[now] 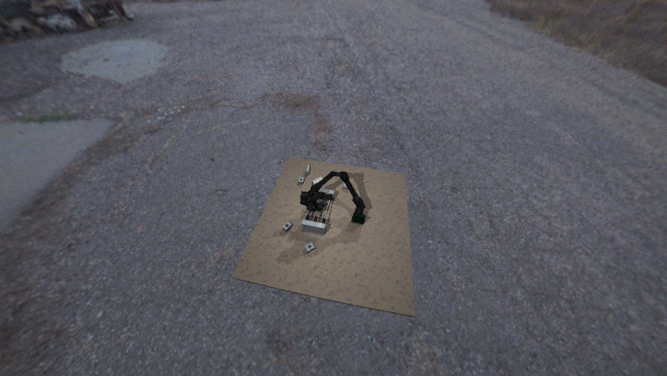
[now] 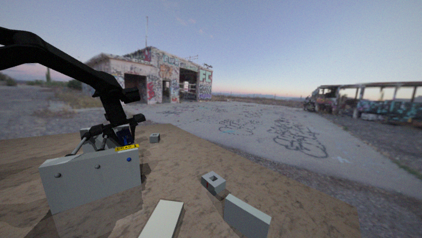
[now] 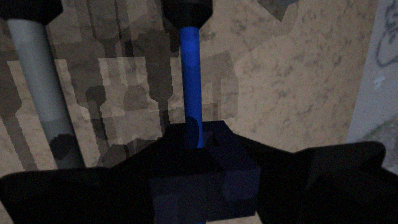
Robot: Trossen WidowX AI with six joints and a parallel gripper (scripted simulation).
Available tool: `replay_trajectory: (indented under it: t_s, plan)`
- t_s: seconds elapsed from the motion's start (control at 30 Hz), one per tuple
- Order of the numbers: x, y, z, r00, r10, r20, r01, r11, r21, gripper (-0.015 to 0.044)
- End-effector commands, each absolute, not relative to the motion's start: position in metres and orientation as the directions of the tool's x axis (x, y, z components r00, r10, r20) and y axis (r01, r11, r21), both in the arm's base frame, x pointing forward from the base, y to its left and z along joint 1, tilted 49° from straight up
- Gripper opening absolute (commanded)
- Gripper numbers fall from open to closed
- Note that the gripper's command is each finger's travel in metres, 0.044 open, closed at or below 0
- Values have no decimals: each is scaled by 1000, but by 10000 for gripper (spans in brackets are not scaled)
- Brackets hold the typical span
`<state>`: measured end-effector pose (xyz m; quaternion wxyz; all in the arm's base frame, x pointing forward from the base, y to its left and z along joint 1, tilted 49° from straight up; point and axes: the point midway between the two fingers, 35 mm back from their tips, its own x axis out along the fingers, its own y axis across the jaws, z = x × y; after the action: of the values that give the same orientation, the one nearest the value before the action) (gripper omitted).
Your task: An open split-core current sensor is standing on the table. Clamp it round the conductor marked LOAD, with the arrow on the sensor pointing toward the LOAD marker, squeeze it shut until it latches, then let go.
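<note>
The dark navy sensor is round the blue conductor, which enters its far side in the wrist view. A seam runs between its two halves; whether it is latched cannot be told, and its arrow is not readable. My gripper is shut on the sensor, one finger on each side. The yellow LOAD marker sits on top of the near grey end block, above the blue conductor's end.
A grey conductor runs left of the blue one. The other end block stands opposite. Several grey blocks with holes, including one and another, stand around. A white slab and an upright grey plate are near the marked end.
</note>
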<state>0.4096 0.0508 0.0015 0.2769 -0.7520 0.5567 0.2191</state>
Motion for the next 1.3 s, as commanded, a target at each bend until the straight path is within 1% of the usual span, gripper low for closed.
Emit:
replay_trajectory:
  t_s: [0.0,0.07,0.63,0.73,0.77,1.27]
  plan:
    - [410,51,2,286,-717,-635,-958,-228,-173,0]
    - [410,51,2,286,-717,-635,-958,-228,-173,0]
    - [410,51,2,279,-718,-637,-960,-224,-169,440]
    - [410,52,2,285,-716,-637,-958,-229,-171,361]
    - [410,52,2,285,-716,-637,-958,-229,-171,350]
    - [410,52,2,285,-716,-637,-958,-229,-171,250]
